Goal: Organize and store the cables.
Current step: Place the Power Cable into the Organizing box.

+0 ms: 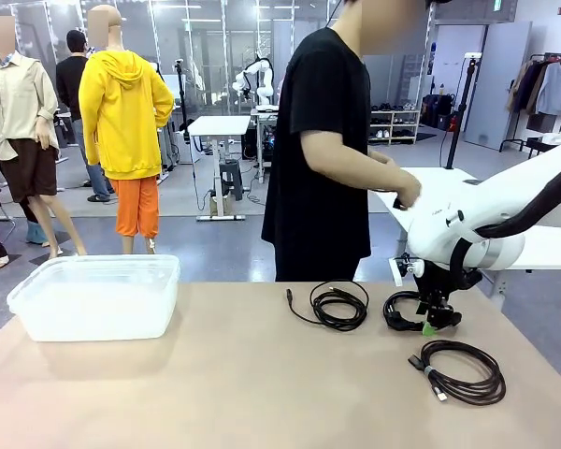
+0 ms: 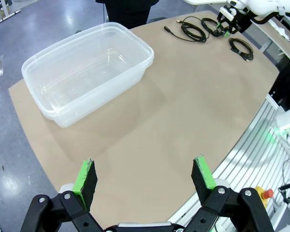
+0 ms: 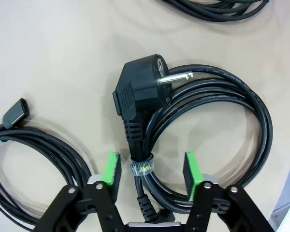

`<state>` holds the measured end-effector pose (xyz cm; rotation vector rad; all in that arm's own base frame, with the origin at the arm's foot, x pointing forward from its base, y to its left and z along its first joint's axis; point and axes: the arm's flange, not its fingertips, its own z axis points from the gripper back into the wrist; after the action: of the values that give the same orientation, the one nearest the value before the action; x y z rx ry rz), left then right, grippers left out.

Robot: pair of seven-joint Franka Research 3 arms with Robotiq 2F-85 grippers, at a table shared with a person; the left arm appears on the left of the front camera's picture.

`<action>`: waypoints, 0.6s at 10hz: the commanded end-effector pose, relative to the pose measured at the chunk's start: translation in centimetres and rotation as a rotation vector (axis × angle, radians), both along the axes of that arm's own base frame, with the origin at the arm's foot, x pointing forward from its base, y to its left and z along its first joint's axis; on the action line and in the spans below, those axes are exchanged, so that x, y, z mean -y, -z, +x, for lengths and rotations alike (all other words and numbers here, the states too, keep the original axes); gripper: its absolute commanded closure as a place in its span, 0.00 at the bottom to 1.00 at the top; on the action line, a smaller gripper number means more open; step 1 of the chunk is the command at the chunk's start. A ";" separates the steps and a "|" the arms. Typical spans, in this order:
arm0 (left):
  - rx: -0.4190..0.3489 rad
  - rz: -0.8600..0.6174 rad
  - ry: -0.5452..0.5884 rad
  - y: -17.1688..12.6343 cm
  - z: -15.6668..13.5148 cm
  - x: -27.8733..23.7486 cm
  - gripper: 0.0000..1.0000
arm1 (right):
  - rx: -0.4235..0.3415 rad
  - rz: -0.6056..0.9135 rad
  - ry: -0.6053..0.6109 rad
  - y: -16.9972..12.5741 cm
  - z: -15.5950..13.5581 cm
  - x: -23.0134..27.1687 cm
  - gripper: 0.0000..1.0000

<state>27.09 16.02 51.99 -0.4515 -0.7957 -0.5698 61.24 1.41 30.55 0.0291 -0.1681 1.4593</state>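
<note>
Three coiled black cables lie at the table's right: a thin one (image 1: 338, 306), a power cord (image 1: 404, 312) with a plug, and a braided one (image 1: 463, 371) nearest me. My right gripper (image 1: 435, 323) is down on the power cord. In the right wrist view its green-padded fingers (image 3: 113, 174) straddle the strapped bundle (image 3: 143, 167) just below the plug (image 3: 137, 92), with a gap on both sides, so it is open. My left gripper (image 2: 144, 176) hangs open and empty above the table's near left part. The cables (image 2: 193, 30) appear far off there.
A clear plastic container (image 1: 98, 295) stands empty at the table's left, also in the left wrist view as the container (image 2: 87, 72). A person in a black shirt (image 1: 318, 159) stands at the far edge, hands over another white table behind.
</note>
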 end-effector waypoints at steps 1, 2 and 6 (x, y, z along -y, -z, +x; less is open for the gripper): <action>0.011 -0.005 0.019 0.0 0.0 0.0 0.00 | -0.006 -0.025 0.004 0.2 0.9 -0.2 1.00; 0.011 -0.005 0.019 0.0 0.0 0.0 0.00 | -0.009 -0.032 0.010 0.4 1.0 -0.1 1.00; 0.011 -0.005 0.019 0.0 0.0 0.0 0.00 | -0.004 -0.033 0.012 -0.3 0.9 -0.4 1.00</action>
<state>27.09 16.02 51.99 -0.4514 -0.7958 -0.5700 61.73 1.35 30.35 0.0142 -0.1504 1.4691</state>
